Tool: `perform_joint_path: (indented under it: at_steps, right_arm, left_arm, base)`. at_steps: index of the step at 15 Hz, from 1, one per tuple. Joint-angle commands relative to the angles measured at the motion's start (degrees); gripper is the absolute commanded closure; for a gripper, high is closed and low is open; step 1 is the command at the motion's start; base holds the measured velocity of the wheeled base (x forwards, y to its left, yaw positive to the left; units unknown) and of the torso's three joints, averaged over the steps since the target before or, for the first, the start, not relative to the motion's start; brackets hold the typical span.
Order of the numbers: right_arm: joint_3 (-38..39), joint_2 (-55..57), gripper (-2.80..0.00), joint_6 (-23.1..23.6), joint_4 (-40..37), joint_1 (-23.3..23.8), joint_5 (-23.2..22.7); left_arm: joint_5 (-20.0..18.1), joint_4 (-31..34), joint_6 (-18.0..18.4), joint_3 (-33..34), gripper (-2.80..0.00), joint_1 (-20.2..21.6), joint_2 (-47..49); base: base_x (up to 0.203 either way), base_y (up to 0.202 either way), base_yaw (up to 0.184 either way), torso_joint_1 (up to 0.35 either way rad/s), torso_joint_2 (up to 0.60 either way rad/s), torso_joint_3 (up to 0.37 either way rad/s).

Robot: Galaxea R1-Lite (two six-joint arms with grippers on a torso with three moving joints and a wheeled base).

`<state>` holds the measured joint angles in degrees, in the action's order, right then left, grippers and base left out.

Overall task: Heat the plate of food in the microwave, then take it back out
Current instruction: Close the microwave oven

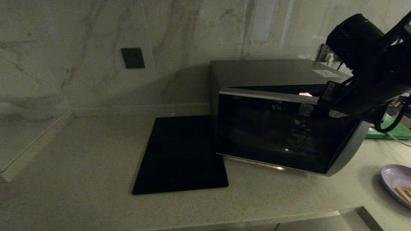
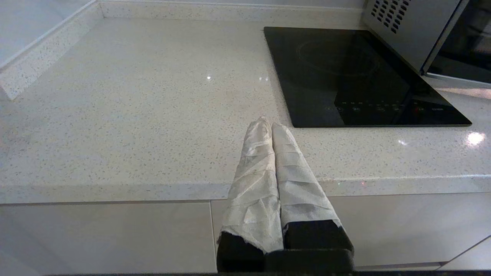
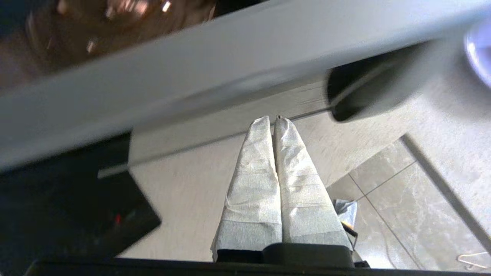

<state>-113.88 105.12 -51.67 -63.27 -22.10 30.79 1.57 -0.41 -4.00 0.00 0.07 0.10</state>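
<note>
In the head view the microwave (image 1: 282, 128) stood on the counter (image 1: 80, 166) with its door swung partly open, the right arm up at its top right corner, and the plate of food (image 1: 398, 187) lay near its right, looking light, rigid and breakable, best taken by its rim. In the left wrist view the left gripper (image 2: 267, 123) hung off the counter's front edge, fingers pressed together. In the right wrist view the right gripper (image 3: 271, 119) was also closed on nothing, just under the door's silver edge.

One boxy dark grey-and-silver microwave (image 1: 282, 128), one flat black glass square (image 1: 181, 155), one flat green board (image 1: 390, 131) — and one small lavender plate (image 1: 393, 179) holding about three thin orange-yellow sticks (image 1: 404, 193).
</note>
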Motion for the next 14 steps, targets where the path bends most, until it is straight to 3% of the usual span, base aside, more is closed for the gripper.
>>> perform_joint_path:
  at_steps: [1, 3, 9, 14]
  right_arm:
    - [0.0, -0.2, 0.00, 1.7, 2.0, 4.5, -1.2]
    - [0.1, 0.4, 0.00, 4.7, 6.5, 6.3, -1.4]
    - [0.1, 4.2, 0.00, 5.1, 12.0, 7.3, -1.4]
    - [0.0, 5.4, 0.00, 7.2, 18.7, 10.9, -3.2]
  left_arm:
    - [0.0, 0.0, 0.0, 0.0, 0.00, 0.0, 0.0]
    - [0.1, 0.0, 0.0, 0.0, 0.00, 0.0, 0.0]
    - [0.0, 0.0, 0.0, 0.0, 0.00, 0.0, 0.0]
    - [0.0, 0.0, 0.0, 0.0, 0.00, 0.0, 0.0]
  base:
    - [0.000, 0.000, 0.000, 0.000, 0.00, 0.000]
    - [0.000, 0.000, 0.000, 0.000, 0.00, 0.000]
    - [0.000, 0.000, 0.000, 0.000, 0.00, 0.000]
    - [0.000, 0.000, 0.000, 0.000, 0.00, 0.000]
